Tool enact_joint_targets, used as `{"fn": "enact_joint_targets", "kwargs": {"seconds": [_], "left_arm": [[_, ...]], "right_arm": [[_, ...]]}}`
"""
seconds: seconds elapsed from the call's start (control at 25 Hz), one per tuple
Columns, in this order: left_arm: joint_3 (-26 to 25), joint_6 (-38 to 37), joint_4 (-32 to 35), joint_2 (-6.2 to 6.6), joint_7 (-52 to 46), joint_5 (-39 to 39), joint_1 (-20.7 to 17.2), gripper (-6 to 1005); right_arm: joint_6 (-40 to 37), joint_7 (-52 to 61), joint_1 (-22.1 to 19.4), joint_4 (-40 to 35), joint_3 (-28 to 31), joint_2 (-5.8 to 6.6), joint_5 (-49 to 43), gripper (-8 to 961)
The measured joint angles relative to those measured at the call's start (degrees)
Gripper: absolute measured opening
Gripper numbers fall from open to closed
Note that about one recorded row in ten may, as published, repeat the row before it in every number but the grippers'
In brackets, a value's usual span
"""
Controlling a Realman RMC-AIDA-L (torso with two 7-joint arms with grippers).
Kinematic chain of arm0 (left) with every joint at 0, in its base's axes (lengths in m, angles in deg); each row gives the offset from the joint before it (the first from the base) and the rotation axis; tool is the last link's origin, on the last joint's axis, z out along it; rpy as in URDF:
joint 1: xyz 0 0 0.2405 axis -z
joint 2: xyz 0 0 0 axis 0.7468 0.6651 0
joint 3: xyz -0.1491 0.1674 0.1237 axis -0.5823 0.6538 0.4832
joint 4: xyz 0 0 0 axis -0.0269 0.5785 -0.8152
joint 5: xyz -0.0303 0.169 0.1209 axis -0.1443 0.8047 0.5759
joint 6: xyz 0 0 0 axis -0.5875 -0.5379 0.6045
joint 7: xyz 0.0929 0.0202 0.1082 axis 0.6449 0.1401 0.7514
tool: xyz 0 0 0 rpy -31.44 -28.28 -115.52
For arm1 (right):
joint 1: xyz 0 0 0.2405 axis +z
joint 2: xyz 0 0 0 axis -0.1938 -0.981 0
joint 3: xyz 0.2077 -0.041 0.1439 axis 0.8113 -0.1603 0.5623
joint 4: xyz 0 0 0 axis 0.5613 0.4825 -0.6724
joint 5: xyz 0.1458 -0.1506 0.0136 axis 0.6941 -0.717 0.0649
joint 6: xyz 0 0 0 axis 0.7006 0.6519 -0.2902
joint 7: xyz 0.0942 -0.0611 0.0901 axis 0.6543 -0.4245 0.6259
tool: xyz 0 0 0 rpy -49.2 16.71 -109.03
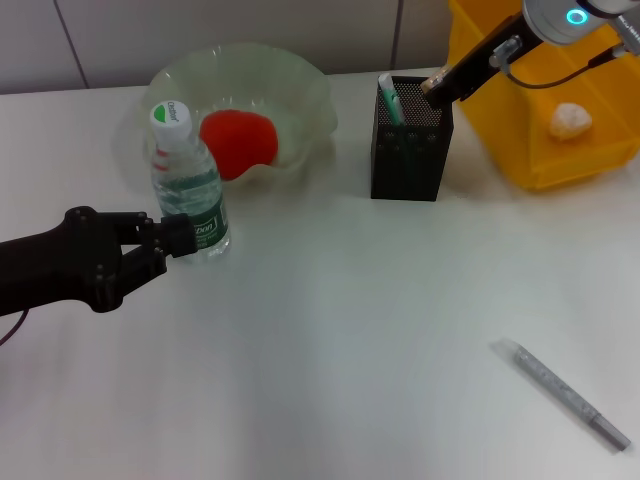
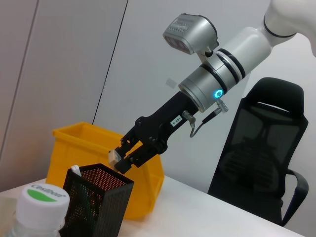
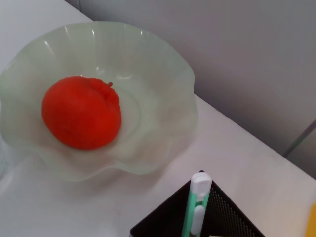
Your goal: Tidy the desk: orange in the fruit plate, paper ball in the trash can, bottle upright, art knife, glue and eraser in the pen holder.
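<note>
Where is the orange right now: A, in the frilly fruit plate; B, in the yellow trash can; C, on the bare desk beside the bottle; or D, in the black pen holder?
A: the orange sits inside the pale wavy fruit plate, behind the upright bottle.

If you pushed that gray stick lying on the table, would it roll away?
Probably a little. The gray stick looks long, thin and rounded, lying flat on the smooth table, so a sideways nudge could roll it. It also looks stiff and light, so it should lift without bending.
</note>
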Motion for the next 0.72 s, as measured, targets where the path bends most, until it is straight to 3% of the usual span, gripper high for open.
{"fn": "enact_joint_targets", "kwargs": {"seconds": [0.72], "left_arm": [[-0.09,-0.60,0.01,0.00,0.04,-0.08,-0.65,138]], "right_arm": [[1.60,-1.63,2.10,4.88,0.64,0.12,1.29,409]]}}
